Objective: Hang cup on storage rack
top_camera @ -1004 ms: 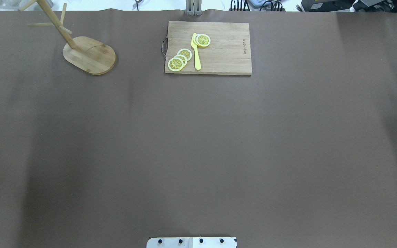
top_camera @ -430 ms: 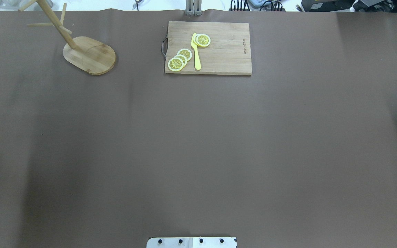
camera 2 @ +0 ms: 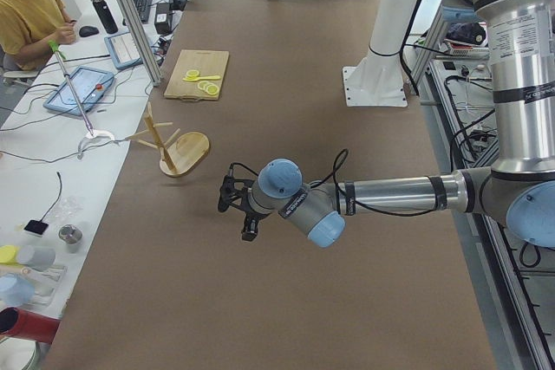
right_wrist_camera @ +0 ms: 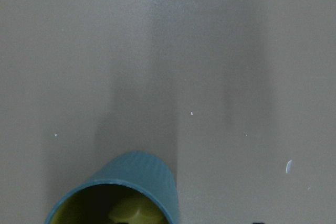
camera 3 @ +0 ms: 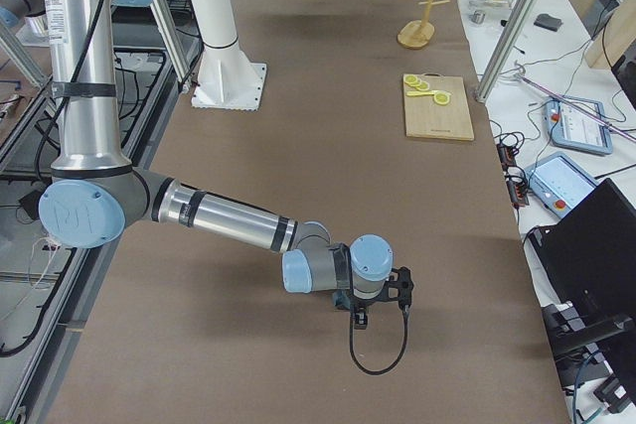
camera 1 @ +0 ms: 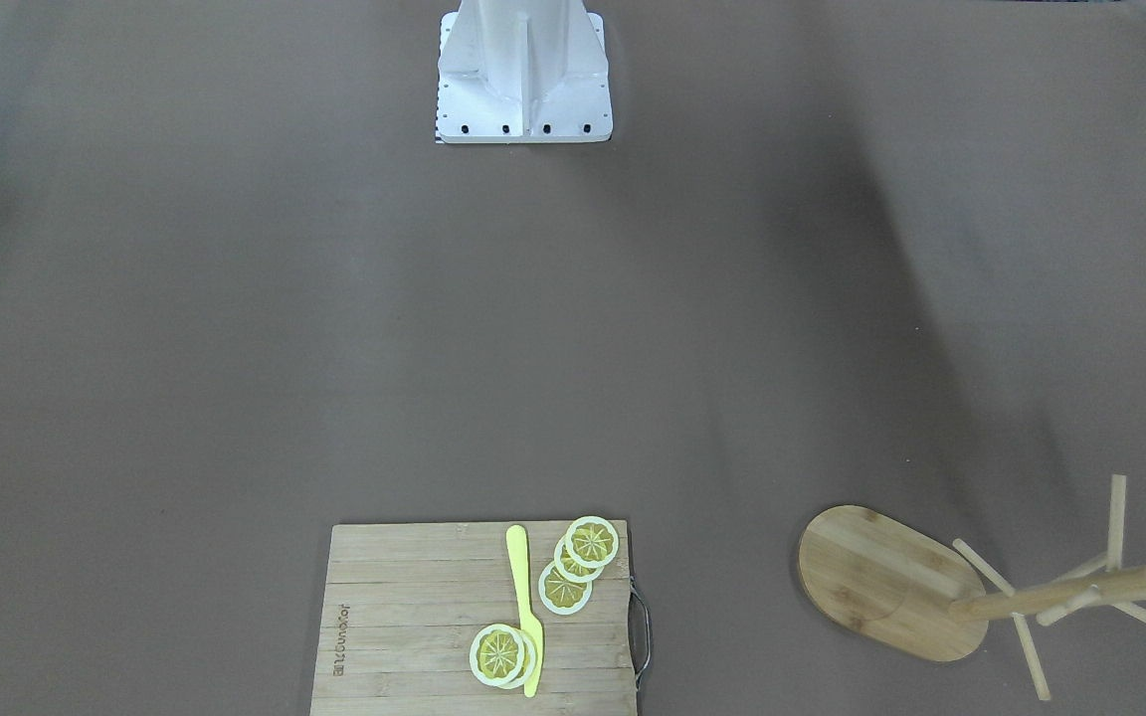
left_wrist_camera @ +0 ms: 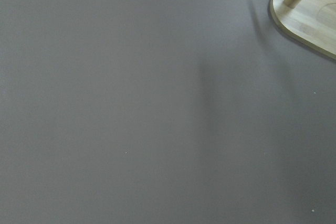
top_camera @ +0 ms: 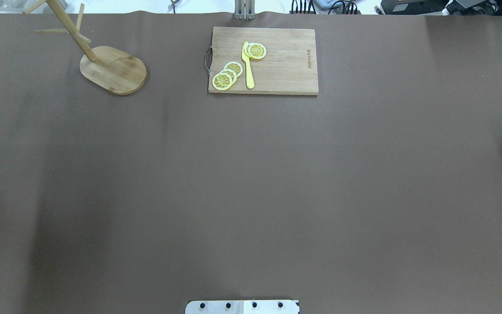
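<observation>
You are in the reach step: your right gripper (camera 3: 401,287) hangs close by the cup (right_wrist_camera: 122,190), upright at the right end of the table (top_camera: 251,196), well apart from the rack (top_camera: 113,69); how open it is I cannot tell, and next you must grasp the cup

Soft, even overhead light on the matte brown worktop (top_camera: 251,174); broad faint shadow bands darken its left side. Wrist views are greyer and soft: the slate-blue cylindrical cup (right_wrist_camera: 144,169) looms blurred, a vertical shadow streak beyond it.
</observation>
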Available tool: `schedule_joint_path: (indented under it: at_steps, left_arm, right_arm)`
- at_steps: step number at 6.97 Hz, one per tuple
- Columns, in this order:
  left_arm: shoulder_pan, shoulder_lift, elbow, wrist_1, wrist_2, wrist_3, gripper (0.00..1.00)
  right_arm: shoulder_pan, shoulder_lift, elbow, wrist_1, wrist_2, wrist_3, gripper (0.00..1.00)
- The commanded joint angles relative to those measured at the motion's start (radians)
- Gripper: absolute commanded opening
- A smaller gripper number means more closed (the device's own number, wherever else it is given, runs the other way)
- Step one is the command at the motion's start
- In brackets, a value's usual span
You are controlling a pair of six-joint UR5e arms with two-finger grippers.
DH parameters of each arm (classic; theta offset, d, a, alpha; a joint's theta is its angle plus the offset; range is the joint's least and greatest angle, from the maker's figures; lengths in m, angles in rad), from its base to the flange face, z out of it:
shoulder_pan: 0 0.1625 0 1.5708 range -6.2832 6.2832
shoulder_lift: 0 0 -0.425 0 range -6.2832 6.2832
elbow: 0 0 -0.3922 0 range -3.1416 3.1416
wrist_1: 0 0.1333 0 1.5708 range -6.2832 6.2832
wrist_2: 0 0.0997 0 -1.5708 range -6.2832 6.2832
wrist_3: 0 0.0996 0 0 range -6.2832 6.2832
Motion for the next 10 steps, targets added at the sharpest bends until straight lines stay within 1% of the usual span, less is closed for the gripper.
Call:
schedule_joint_path:
  at_steps: [1,2,3,5,7,8,9,10]
  left_arm:
    - [0.0,0.001,-0.011,0.0,-0.001,-0.001,0.97]
    - [0.0,0.001,-0.01,0.0,-0.001,-0.001,0.97]
    - [-0.002,0.003,-0.013,0.0,-0.001,-0.001,0.97]
    - [-0.002,0.01,-0.017,0.0,-0.003,-0.001,0.97]
    - [0.0,0.01,-0.01,0.0,-0.001,0.0,0.97]
    - [0.0,0.01,-0.017,0.0,-0.008,0.0,0.97]
    - [0.0,0.003,-0.023,-0.002,-0.006,-0.015,0.98]
    - [0.0,0.004,-0.048,0.0,-0.036,-0.089,0.98]
  right_arm:
    - [-0.017,-0.001,0.0,0.001,0.001,-0.001,0.81]
    - [-0.017,-0.001,0.0,-0.001,0.003,0.003,0.76]
    - [-0.018,-0.001,-0.001,-0.001,0.003,0.009,0.56]
    - [-0.02,-0.001,0.0,-0.001,0.006,0.009,0.0]
    - [-0.021,0.013,0.012,-0.002,0.024,0.01,0.0]
    - [-0.021,0.022,0.026,-0.001,0.076,0.012,0.0]
    - [-0.021,0.022,0.088,-0.019,0.093,0.03,0.0]
    - [-0.052,0.068,0.1,-0.014,0.096,0.138,0.0]
